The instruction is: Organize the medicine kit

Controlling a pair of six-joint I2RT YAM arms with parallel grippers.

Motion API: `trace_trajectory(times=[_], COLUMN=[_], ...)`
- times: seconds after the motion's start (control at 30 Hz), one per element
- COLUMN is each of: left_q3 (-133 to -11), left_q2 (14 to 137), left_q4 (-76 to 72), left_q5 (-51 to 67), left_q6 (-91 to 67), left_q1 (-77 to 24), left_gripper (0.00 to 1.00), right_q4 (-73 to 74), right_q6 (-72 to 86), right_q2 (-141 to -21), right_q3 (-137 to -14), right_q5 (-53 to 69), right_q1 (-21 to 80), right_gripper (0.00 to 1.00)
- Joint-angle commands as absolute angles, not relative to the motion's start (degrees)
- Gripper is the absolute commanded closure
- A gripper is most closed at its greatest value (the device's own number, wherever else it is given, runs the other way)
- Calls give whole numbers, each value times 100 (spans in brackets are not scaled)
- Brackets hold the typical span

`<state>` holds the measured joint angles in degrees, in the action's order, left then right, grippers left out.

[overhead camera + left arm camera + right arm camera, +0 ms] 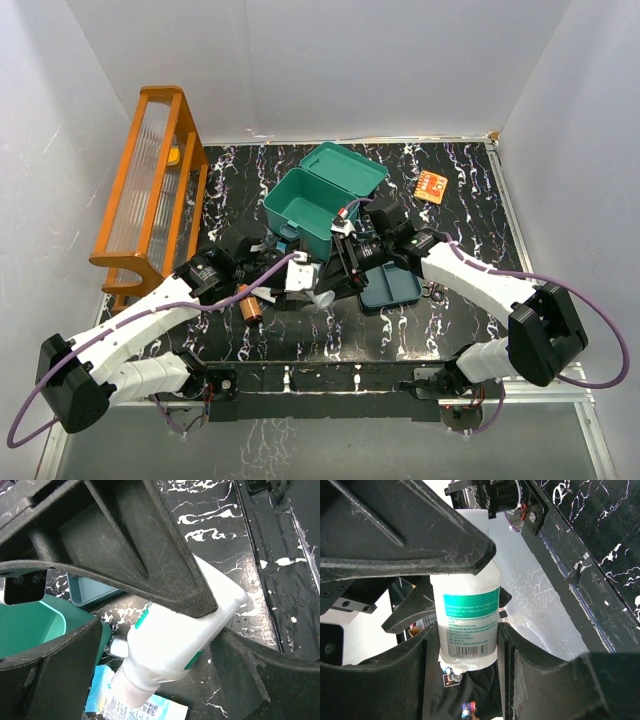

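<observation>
Handover step: left gripper (218, 623) is closing around the white bottle (165, 650) that the right gripper clamps beside the open medicine kit (298, 206) (tray (392, 287) out); next, one likely must release.

The left arm (150, 315) and right arm (480, 280) are reaching inward from the near edge of the surface (470, 205), meeting near its middle. The left hand (300, 275) and right hand (348, 262) are facing each other, close together, the right clamping one white bottle (170, 645) and the left closing around it.
</observation>
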<state>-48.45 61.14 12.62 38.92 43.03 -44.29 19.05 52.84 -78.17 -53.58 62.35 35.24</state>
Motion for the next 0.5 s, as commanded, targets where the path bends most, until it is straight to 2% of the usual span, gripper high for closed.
trace_trajectory(times=[0.0,0.17,0.23,0.4,0.47], left_q3=[-5165,-5173,-5174,-5185,-5186], left_q2=[6020,5984,5975,5991,6019], left_q4=[1588,1554,1566,1579,1607], left_q5=[3794,4160,4345,4572,4600], left_q6=[4687,4675,4635,4597,4597], left_q1=[-4456,-4455,-4456,-4456,-4455], left_gripper=[18,35,36,27,29], right_q4=[1608,1612,1661,1693,1688], right_q6=[5281,5295,5249,5219,5216], right_q2=[-7778,-7830,-7841,-7900,-7914], right_q3=[-5372,-5386,-5428,-5457,-5464], right_q5=[6484,6466,6422,6411,6416], right_q1=[3540,3537,3541,3557,3551], right_gripper=[66,66,66,66,65])
